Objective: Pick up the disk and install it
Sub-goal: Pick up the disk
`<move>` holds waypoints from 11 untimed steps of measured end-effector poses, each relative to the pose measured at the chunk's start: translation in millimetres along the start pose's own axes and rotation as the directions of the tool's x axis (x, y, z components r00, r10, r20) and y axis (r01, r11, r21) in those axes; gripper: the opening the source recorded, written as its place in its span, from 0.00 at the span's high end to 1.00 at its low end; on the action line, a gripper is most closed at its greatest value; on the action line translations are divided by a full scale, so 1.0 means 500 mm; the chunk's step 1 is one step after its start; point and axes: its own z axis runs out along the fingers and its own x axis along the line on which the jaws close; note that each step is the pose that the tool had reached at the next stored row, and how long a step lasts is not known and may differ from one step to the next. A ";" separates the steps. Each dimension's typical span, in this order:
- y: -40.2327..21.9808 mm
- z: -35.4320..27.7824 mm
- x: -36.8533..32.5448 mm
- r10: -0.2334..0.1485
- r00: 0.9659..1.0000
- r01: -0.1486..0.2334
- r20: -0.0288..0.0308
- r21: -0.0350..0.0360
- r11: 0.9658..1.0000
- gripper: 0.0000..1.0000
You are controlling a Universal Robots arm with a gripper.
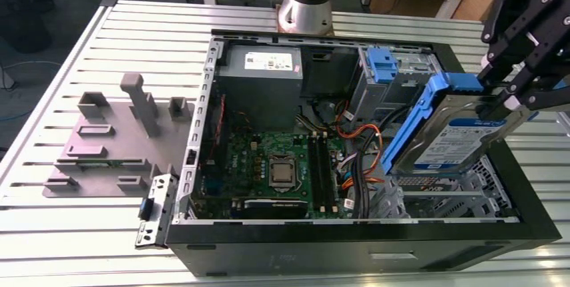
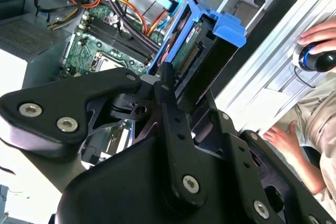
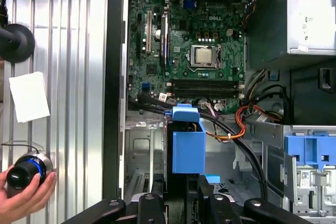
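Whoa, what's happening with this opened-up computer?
A robot's pincer is clamped on the disk, holding it tilted above the open computer case, at the exterior view's right. The disk is not yet seated. A person's hand rests on a round knob beside the case.

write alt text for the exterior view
The gripper holds the disk tilted over the open computer case, at the exterior view's right. Inside lie a motherboard and a grey power supply; a grey fixture sits on the slatted table.
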 end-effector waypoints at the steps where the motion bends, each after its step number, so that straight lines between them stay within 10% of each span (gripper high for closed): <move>1: -0.004 0.000 0.000 0.000 1.000 0.000 0.000 0.000 1.000 0.65; 11: -0.033 0.001 0.000 0.000 1.000 0.000 0.000 0.000 1.000 0.65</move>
